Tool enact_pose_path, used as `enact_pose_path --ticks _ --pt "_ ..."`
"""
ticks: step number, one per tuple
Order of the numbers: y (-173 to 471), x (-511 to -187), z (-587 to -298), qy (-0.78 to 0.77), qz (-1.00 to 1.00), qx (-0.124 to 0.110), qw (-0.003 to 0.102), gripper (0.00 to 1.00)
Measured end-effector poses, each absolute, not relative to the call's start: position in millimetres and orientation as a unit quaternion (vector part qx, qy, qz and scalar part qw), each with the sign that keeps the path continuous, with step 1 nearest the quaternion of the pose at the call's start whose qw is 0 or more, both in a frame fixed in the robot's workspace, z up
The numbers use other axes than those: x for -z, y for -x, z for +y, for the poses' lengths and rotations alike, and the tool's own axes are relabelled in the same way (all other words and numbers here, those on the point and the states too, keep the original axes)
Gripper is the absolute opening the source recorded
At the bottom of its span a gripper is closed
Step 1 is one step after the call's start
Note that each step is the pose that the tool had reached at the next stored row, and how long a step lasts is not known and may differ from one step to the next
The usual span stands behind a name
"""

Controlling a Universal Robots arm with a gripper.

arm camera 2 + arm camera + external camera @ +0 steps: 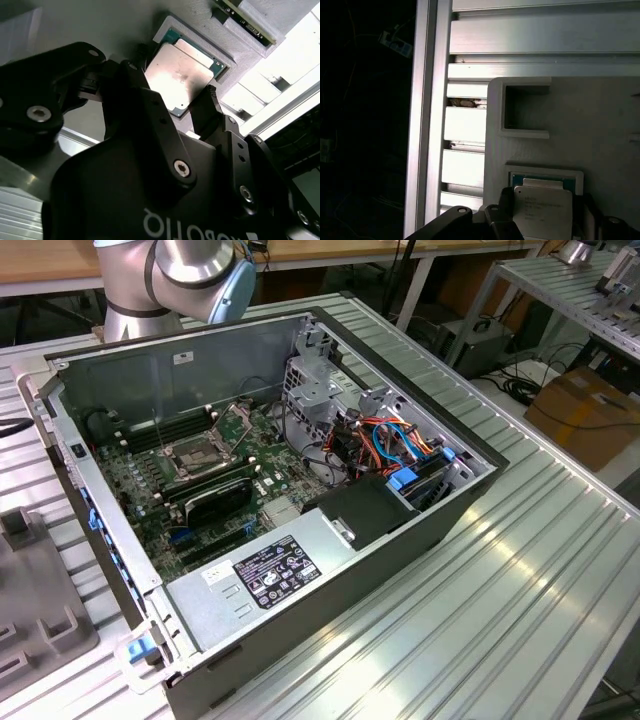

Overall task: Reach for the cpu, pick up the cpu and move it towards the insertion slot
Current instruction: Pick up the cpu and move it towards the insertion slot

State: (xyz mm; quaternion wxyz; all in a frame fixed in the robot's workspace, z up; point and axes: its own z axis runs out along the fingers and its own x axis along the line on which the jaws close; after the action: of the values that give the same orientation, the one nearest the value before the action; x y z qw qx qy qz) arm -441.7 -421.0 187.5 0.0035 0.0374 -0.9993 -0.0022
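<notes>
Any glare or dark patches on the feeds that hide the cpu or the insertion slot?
Second wrist view: a white glare patch washes out part of the cpu lid, and the background is blown out. First wrist view: the chip is evenly lit, though one side of the picture is near black. Exterior view: even light, the insertion slot clear, with sheen on the table.

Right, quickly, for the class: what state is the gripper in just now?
Gripper: set either side of the cpu, which lies in its grey tray pocket; open or closed on it cannot be told.
</notes>
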Motion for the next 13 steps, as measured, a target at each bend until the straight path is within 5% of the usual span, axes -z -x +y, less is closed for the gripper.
enact_pose_path --ticks 13 --pt "441.7 -187.5 -422.8 -0.024 -1.000 0.002 0.004 0.55"
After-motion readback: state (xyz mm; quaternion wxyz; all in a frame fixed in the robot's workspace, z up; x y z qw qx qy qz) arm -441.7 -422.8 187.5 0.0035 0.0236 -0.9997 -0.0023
